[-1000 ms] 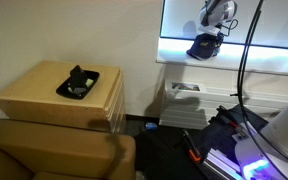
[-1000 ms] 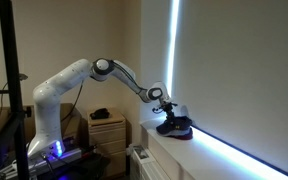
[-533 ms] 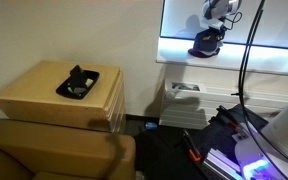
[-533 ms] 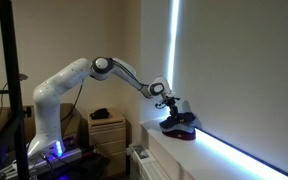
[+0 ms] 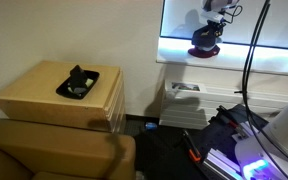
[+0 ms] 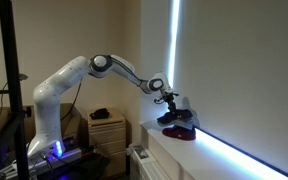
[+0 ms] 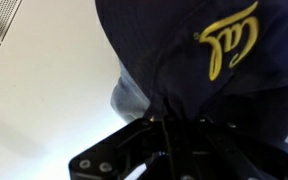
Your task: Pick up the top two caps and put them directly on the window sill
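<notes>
My gripper (image 6: 170, 101) is shut on a navy cap with yellow lettering (image 7: 199, 60) and holds it just above the white window sill (image 6: 214, 150). The held cap shows in both exterior views (image 5: 205, 37) (image 6: 176, 114). A red cap (image 6: 180, 130) lies on the sill right under it, also seen as a red edge in an exterior view (image 5: 204, 52). A black tray with a dark object sits on the wooden cabinet (image 5: 34, 95). The wrist view shows the fingers (image 7: 169, 125) pinching the cap's fabric, with the sill (image 7: 44, 90) below.
A radiator (image 5: 189, 100) sits under the sill. A brown sofa (image 5: 54, 150) stands in front of the cabinet. The arm's cable (image 5: 246, 60) hangs by the window. A bright window strip (image 6: 174, 50) runs along the wall beside the arm.
The gripper has risen with the navy cap. The red cap underneath now shows more plainly.
</notes>
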Action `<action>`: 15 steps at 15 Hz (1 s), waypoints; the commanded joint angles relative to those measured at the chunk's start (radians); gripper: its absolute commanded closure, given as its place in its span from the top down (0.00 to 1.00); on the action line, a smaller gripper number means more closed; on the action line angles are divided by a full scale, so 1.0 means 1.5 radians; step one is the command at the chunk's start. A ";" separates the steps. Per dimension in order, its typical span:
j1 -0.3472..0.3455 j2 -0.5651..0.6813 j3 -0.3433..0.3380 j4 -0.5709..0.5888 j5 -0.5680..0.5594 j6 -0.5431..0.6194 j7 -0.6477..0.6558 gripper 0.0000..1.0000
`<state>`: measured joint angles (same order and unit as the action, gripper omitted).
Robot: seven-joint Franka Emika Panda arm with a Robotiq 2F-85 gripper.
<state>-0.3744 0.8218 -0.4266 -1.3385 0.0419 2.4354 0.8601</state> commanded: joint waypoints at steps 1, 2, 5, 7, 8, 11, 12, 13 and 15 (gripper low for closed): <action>-0.012 -0.032 0.029 -0.023 0.022 0.001 -0.033 0.02; -0.016 -0.044 0.044 -0.032 0.033 0.020 -0.049 0.02; -0.019 -0.091 0.095 -0.070 0.075 0.066 -0.112 0.02; -0.018 -0.128 0.134 -0.106 0.100 0.078 -0.168 0.02; -0.018 -0.143 0.152 -0.124 0.108 0.072 -0.200 0.02; -0.013 -0.171 0.182 -0.167 0.145 0.034 -0.298 0.02; -0.009 -0.171 0.181 -0.181 0.148 0.027 -0.315 0.02; -0.010 -0.169 0.182 -0.190 0.155 0.014 -0.337 0.02; -0.007 -0.159 0.179 -0.207 0.155 -0.016 -0.369 0.02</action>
<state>-0.3800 0.6075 -0.1612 -1.5771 0.2482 2.4640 0.3978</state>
